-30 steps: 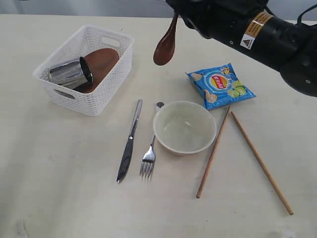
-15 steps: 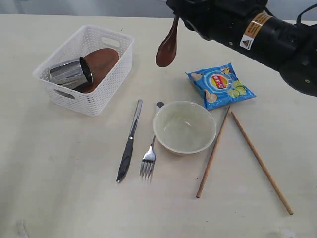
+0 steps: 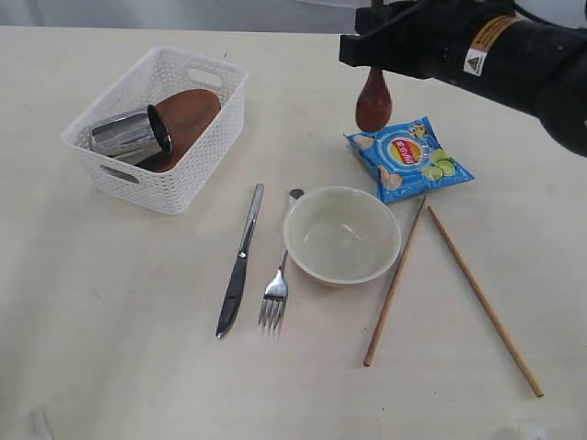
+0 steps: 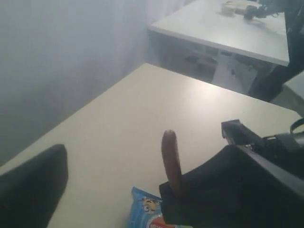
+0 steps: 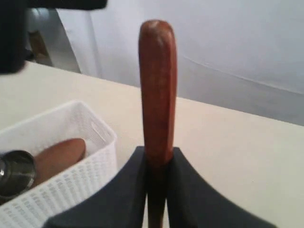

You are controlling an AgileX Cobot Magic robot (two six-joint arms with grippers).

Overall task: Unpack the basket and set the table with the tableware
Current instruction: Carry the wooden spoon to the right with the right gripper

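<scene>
1. Left fingers: wide open.
2. Basket on the table holds cup and plate.
3. Knife, fork and bowl lie centrally.
4. Right fingers clamp the spoon, raised near the chip bag.
5. 2 chopsticks lie rightmost.

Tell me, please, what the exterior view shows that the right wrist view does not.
Only the exterior view shows the bowl, knife, fork, two chopsticks and chip bag lying on the table. Only the right wrist view shows, close up, both sides of the right pincer pressed against the wooden spoon. Both show the table, the spoon held in the air, and the white basket with the steel cup and brown plate inside.
</scene>
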